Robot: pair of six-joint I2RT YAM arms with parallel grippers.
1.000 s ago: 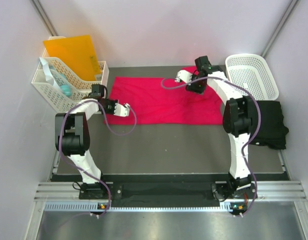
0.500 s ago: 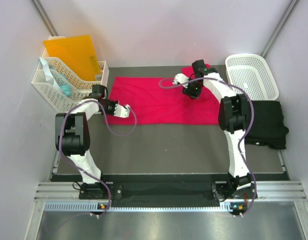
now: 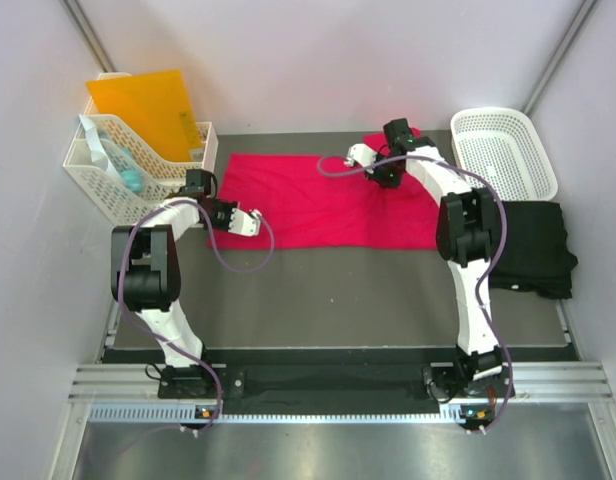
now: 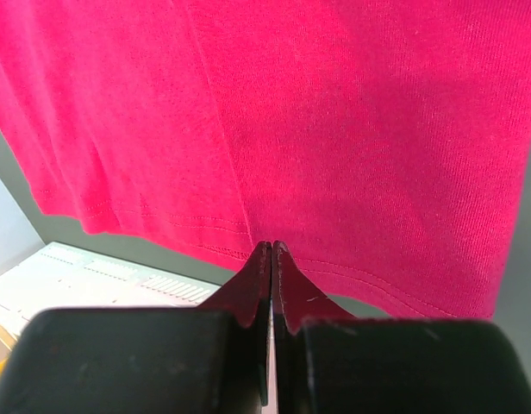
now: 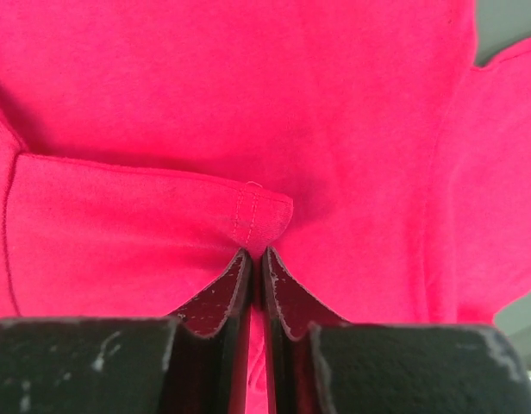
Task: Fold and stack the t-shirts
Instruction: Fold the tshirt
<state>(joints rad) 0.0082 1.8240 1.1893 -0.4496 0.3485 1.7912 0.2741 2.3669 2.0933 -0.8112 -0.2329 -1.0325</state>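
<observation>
The pinkish-red t-shirt [image 3: 308,205] lies spread flat across the back middle of the table. My right gripper [image 3: 352,157] is over its far edge. In the right wrist view that gripper [image 5: 257,254] is shut on a stitched fold of the red t-shirt [image 5: 248,86]. My left gripper [image 3: 254,218] rests low at the shirt's near-left part. In the left wrist view its jaws [image 4: 271,250] are pressed together at the hem of the red cloth [image 4: 360,129], with no cloth showing between them. The black t-shirt [image 3: 538,245] lies folded at the right edge, beside the right arm.
A white lattice basket [image 3: 503,150] stands at the back right, just behind the black t-shirt. A white desk organiser [image 3: 128,175] with an orange folder [image 3: 148,110] stands at the back left, close to the left arm. Walls close in both sides.
My right gripper has shifted slightly left and down over the red t-shirt's far edge and closed on a fold of it. The left arm has not moved.
</observation>
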